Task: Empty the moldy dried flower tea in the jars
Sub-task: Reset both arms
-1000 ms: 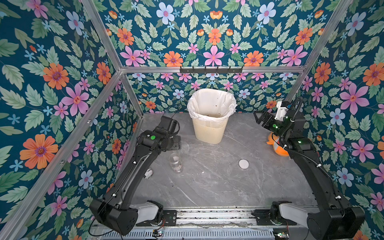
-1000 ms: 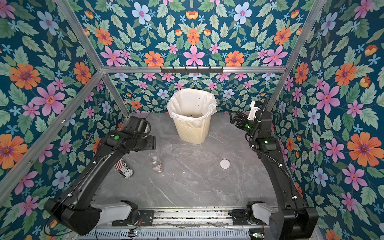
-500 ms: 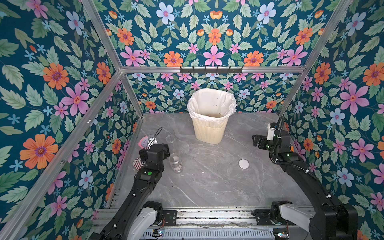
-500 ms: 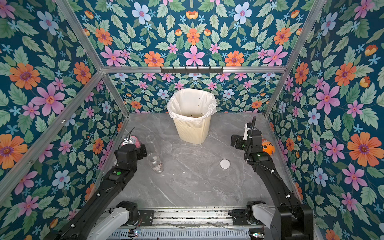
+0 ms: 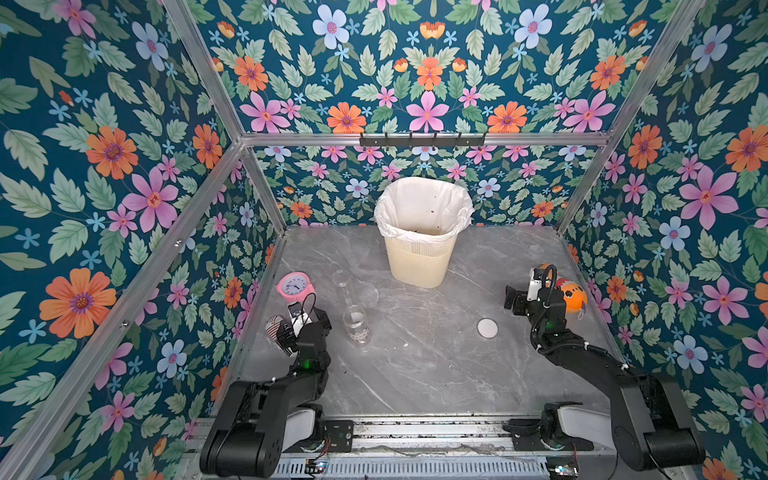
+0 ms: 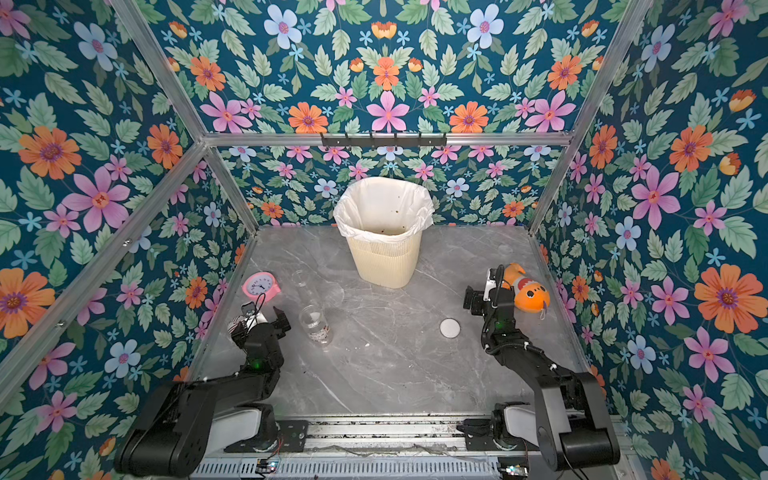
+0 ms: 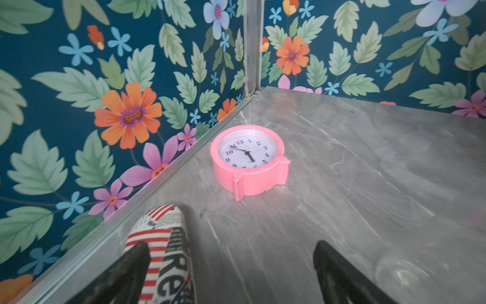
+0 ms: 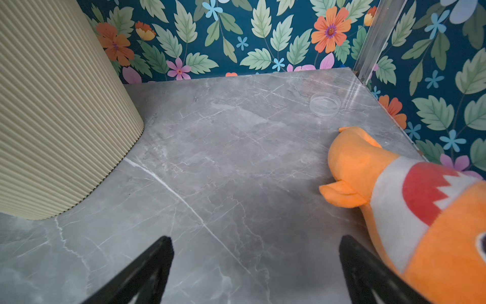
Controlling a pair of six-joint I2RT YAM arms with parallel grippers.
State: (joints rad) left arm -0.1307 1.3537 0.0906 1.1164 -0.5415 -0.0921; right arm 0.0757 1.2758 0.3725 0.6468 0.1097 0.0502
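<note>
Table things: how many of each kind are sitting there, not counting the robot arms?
Clear jars: 2
Loose lids: 2
Bin: 1
Pink clock: 1
Striped can: 1
Orange plush toy: 1
Total: 8

Open table point(image 5: 415, 374) runs down the middle and along the near edge. The ribbed bin point(image 5: 419, 262) blocks far centre. On the left, a pink clock point(image 5: 294, 286), a striped can point(image 5: 274, 324), the near jar point(image 5: 356, 324) and far jar point(image 5: 341, 279) hem in the left gripper point(image 7: 228, 244). On the right, a plush toy point(image 5: 571, 296) fills the wall side just beside the right gripper point(image 8: 255, 238), and a flat white lid point(image 5: 487, 328) lies to its left
</note>
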